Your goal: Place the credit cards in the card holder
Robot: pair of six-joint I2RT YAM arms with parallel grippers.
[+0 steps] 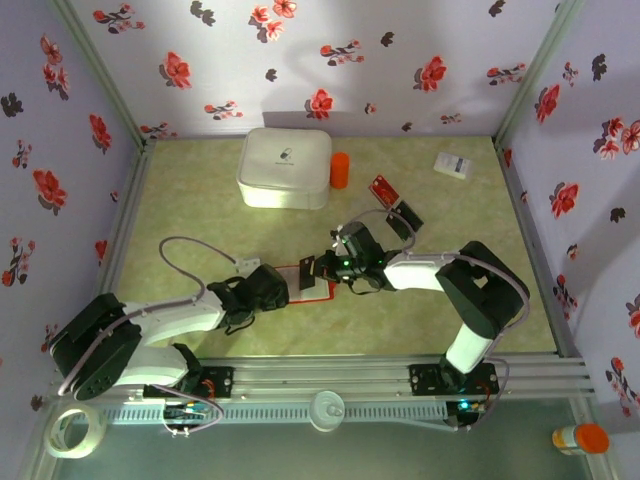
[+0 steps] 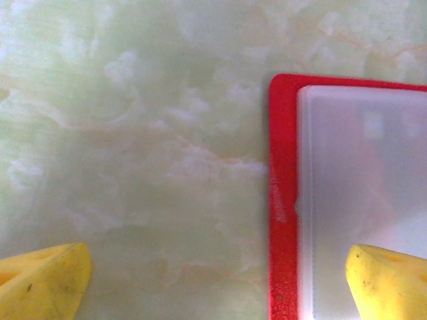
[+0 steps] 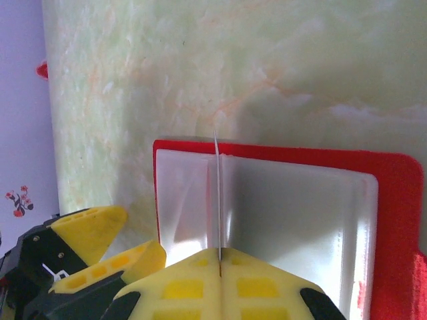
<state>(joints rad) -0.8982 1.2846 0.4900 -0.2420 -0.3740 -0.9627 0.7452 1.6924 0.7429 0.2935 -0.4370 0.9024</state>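
The card holder [image 1: 316, 281] lies open at the table's middle, red with pale clear sleeves. My right gripper [image 3: 220, 257] is shut on a thin credit card [image 3: 216, 187], seen edge-on, standing upright over the sleeves of the card holder [image 3: 393, 220]. My left gripper [image 2: 217, 287] hangs open low over the table, one fingertip above the left sleeve of the card holder [image 2: 281, 200], the other over bare table. Its yellow fingers [image 3: 90, 227] also show in the right wrist view. A red card [image 1: 383, 188] and a black card [image 1: 405, 216] lie behind the right gripper [image 1: 328, 268].
A big white rounded box [image 1: 285, 167] and an orange cylinder [image 1: 340, 170] stand at the back. A small white box with blue print [image 1: 453, 165] lies at the back right. Flowered walls close in three sides. A tape roll [image 1: 75, 430] sits outside the front left rail.
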